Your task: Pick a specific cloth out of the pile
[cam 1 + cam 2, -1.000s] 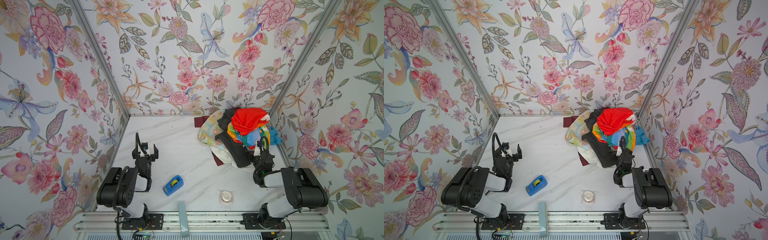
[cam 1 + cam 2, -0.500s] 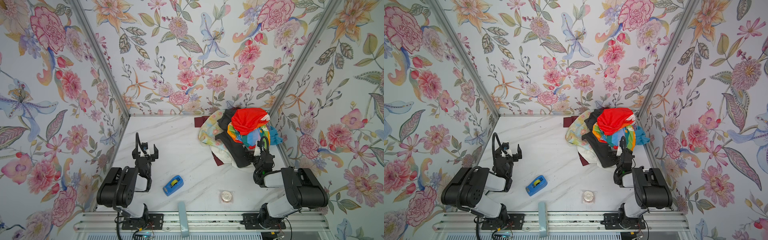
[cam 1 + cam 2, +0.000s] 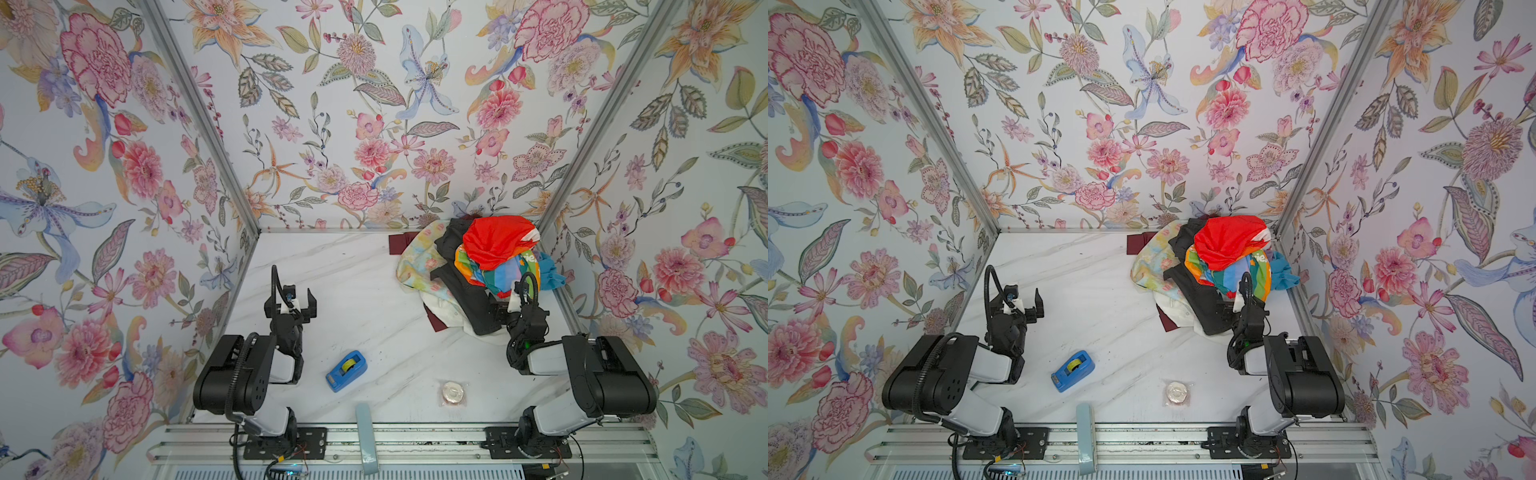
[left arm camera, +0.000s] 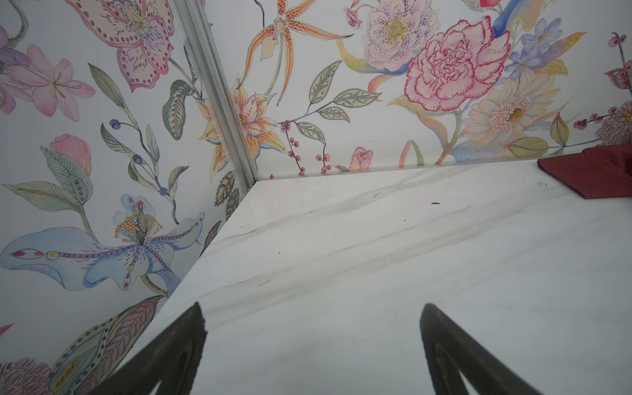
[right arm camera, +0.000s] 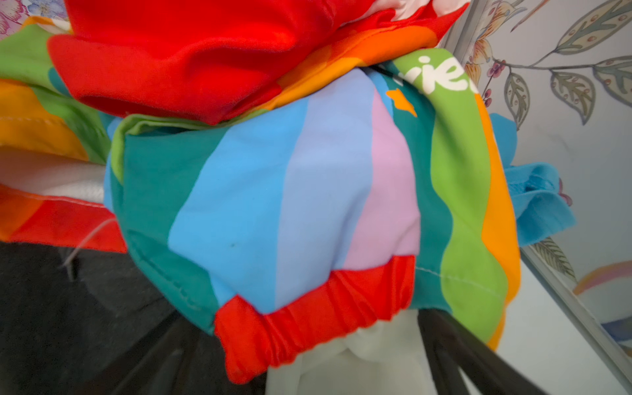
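Cloth with pale flowers [image 3: 417, 259] peeks out from under the pile [image 3: 490, 266]; we have not pulled it out yet. Our right gripper [image 5: 304, 318] is at the pile's near edge, jaws wide apart, holding nothing. Our left gripper [image 4: 312, 307], also spread, hangs over the table [image 4: 376, 256].

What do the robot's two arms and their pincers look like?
Both arms match: the left arm and right arm have bulky black joint housings joined by white links, bolted to black base plates on a metal rail. A black cable loops over each wrist. The left pincer and right pincer have dark, tapered fingers. No markings are readable.
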Controlling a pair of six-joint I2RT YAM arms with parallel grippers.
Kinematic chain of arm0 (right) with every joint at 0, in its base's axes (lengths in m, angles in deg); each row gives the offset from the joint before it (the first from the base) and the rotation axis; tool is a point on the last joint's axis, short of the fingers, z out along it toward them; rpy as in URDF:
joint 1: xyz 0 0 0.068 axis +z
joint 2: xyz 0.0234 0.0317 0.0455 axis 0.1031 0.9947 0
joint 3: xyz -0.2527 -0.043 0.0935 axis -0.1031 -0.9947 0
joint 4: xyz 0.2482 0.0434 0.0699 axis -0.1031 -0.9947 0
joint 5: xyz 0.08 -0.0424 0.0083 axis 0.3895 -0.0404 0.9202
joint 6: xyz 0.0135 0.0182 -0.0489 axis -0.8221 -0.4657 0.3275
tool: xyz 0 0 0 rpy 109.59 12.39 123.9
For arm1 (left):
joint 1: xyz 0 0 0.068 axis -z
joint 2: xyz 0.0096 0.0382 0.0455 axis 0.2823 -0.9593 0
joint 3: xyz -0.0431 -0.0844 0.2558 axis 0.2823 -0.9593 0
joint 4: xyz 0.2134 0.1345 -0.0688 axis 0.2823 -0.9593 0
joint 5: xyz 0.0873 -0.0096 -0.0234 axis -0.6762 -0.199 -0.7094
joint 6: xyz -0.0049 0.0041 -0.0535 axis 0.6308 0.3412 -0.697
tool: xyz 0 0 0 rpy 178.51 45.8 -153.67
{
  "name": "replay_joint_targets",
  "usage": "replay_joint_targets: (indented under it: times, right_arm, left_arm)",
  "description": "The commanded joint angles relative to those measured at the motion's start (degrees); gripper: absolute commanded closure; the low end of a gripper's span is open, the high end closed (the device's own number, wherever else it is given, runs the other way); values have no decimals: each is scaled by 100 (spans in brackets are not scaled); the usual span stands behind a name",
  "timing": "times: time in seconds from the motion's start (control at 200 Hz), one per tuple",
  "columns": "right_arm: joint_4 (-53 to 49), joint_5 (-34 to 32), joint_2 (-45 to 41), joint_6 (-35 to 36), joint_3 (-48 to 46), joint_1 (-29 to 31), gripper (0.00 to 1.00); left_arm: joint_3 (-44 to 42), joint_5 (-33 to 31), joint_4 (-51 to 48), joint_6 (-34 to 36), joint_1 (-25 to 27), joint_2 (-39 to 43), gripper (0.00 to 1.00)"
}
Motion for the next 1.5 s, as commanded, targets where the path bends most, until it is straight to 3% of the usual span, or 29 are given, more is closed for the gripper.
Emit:
replay_joint_targets:
  times: [0.0,0.245,0.33,0.47,0.631,0.956,1.216,1.496]
  right_arm:
    - [30,-5,4,88,62,8,1]
    - [26,-10,3,83,59,8,1]
    - [49,-18,-9,92,39,13,1]
    - [-13,-316,-61,116,68,114,1]
    - [-1331,-945,-722,128,468,349,1]
    - [-4123,-1039,-2272,-300,1365,640,1]
    - [-5642,-1226,-2486,-385,2182,1184,1]
    - [-7216,-1594,-2094,-600,3410,2135,1]
  left_arm:
    - [8,105,-1,72,-33,39,1]
    - [-7,87,32,81,-26,48,1]
    - [-14,-211,-32,-11,-6,231,1]
    - [300,-195,-1473,-9,-7,1228,1]
    - [976,553,-3439,-71,7,2144,1]
    - [1587,2788,-5421,-315,19,3484,1]
    - [1892,4741,-5954,-627,39,3713,1]
    - [1942,5417,-6023,-743,152,3759,1]
